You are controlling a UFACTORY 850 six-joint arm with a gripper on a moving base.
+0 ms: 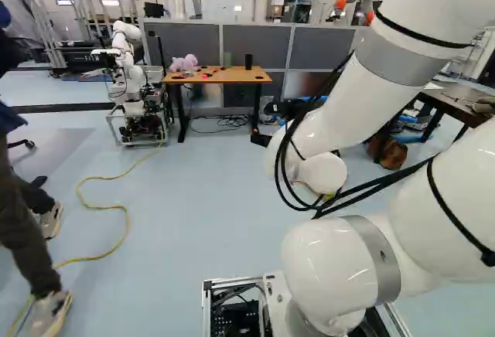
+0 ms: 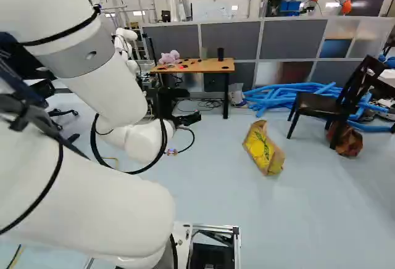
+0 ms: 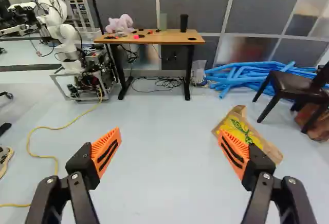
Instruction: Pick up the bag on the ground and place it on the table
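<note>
In the right base view, my gripper (image 2: 187, 119) is held out ahead of the arm, above the floor. In the wrist view the gripper (image 3: 170, 133) stands wide open with nothing between its orange pads. A brown paper bag with a yellow print (image 2: 264, 148) lies on the floor, right of the arm in the right base view. The wrist view shows this bag (image 3: 262, 141) farther off, partly behind one finger; the arm largely hides it in the left base view. The wooden-topped table (image 1: 217, 76) stands at the back by the grey partitions, with a pink plush and a black cup on it.
Blue tubes (image 2: 281, 96) lie by the partition behind a dark chair (image 2: 327, 105); another brown bag (image 2: 345, 140) is beside that chair. Another robot (image 1: 131, 82) stands left of the table. A yellow cable (image 1: 116, 207) crosses the floor. A person stands at the left of the left base view.
</note>
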